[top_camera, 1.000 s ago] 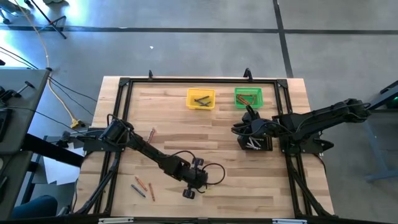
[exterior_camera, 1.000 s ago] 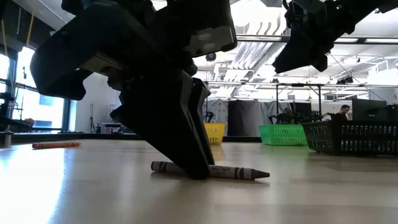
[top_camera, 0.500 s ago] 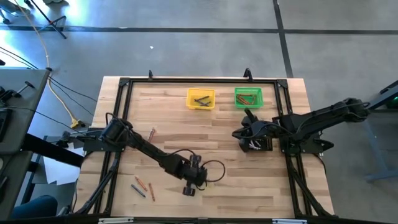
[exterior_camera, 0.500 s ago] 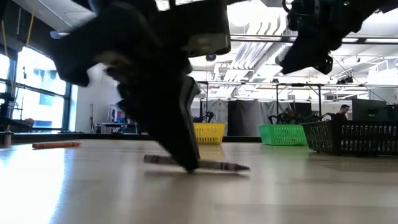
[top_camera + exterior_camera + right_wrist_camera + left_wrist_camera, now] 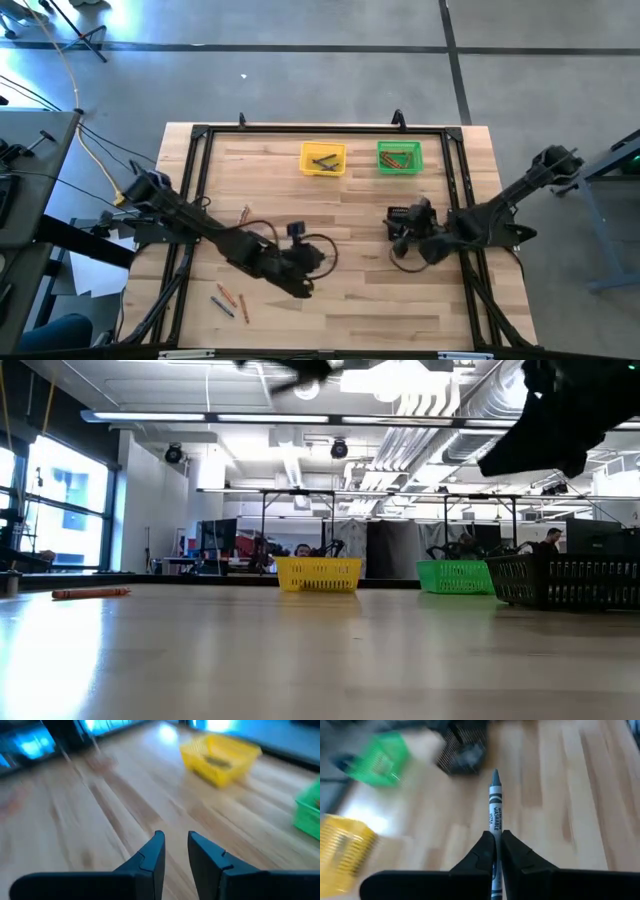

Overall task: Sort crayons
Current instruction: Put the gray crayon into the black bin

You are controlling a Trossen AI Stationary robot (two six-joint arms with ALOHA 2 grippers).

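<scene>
My left gripper (image 5: 312,255) is well above the middle of the table and is shut on a grey crayon (image 5: 494,805). My right gripper (image 5: 397,222) hangs over the black ribbed tray (image 5: 465,750) at the right. Its fingers (image 5: 155,850) are a little apart and empty, pointing toward the yellow bin (image 5: 220,757). The yellow bin (image 5: 323,158) holds dark crayons. The green bin (image 5: 400,157) holds orange-brown crayons. Several loose crayons (image 5: 230,300) lie flat near the table's near left, and one orange-brown crayon (image 5: 245,215) lies farther back. My left gripper pinches the grey crayon between its two fingers, on the wrapped shaft (image 5: 494,831). The crayon lies along the fingers. Its pointed end (image 5: 495,776) sticks out ahead of the fingertips toward the black tray. It is lifted clear of the table.
A black frame (image 5: 200,135) runs around the wooden table top. The two bins stand side by side at the far edge. The low view shows bare wood in front, with one orange crayon (image 5: 90,592) at the left.
My left gripper, shut on the grey crayon that lay on the table, has gone up and a little toward the far edge. The crayon is now lifted clear. My right arm has drawn back toward the near right by the black tray.
</scene>
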